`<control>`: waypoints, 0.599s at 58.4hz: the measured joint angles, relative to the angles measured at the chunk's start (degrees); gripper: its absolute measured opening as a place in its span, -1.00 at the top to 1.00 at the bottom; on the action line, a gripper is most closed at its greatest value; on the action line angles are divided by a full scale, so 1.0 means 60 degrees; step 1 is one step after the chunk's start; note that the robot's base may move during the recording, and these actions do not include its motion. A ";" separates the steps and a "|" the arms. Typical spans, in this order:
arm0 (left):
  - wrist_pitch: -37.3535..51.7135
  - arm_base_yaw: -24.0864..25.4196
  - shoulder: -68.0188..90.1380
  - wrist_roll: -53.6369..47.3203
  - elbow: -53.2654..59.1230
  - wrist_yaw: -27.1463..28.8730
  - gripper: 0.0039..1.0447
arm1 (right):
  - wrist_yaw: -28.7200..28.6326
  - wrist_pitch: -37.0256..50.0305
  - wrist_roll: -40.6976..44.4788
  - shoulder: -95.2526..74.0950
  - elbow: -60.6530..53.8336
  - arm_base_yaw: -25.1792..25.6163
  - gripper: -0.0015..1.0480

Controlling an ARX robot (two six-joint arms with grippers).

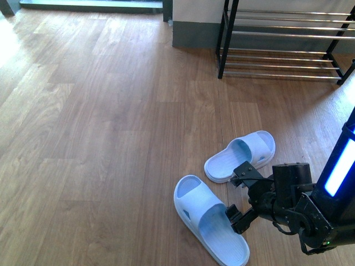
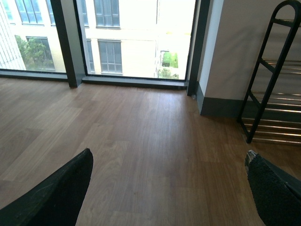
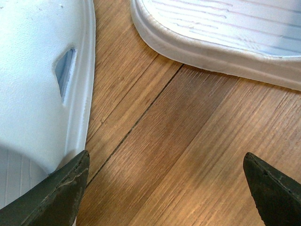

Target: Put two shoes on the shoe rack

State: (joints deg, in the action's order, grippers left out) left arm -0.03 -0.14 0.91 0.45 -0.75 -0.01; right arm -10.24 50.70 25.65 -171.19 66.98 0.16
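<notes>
1. The left gripper (image 2: 168, 155) is showing only in the left wrist view. Its jaws are standing spread wide, holding nothing, with bare wooden floor (image 2: 141, 141) showing between them.
2. The window (image 2: 136, 37) is running along the far left of the room, reaching down to the floor.
3. The near sandal (image 1: 211, 221), pale blue, is lying flat on the floor (image 1: 100, 138) right of centre and close to the robot. Its strap is sitting at the far-left end and its ribbed heel bed at the near-right end.
4. The far sandal (image 1: 241, 155), the same pale blue, is lying flat just beyond the near one and slightly to its right. The two are lying close together but apart, with a strip of floor between them.
5. The right gripper (image 1: 236, 194) is hanging low at the near right, over the strip of floor between the two sandals. Its jaws are standing spread and gripping nothing. In the right wrist view, the right gripper (image 3: 164, 157) is framing bare planks, with one fingertip (image 3: 70, 174) sitting just beside the strap edge of the near sandal (image 3: 33, 70) and the far sandal (image 3: 225, 28) lying beyond. Whether that fingertip is touching the strap cannot be told.
6. The shoe rack (image 1: 224, 44) is standing at the far right against the wall (image 1: 194, 33), well apart from both sandals. The chrome rods in view are carrying no shoes.
</notes>
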 joint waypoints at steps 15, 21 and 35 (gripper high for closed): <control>0.0000 0.0000 0.0000 0.0000 -0.0004 0.0000 -0.83 | -0.0259 0.0404 0.0302 0.1228 -0.1537 0.0433 -0.82; 0.0004 0.0000 0.0000 -0.0004 -0.0004 0.0000 -0.83 | -0.0681 0.0423 0.0233 0.2164 -0.2656 0.0306 -0.82; 0.0004 0.0000 0.0000 0.0000 -0.0004 0.0000 -0.83 | -0.0495 0.0871 -0.0248 0.2033 -0.3260 -0.0477 -0.82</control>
State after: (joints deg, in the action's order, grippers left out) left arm -0.01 -0.14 0.91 0.45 -0.78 -0.01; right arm -13.21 55.92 24.16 -159.00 47.42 -2.70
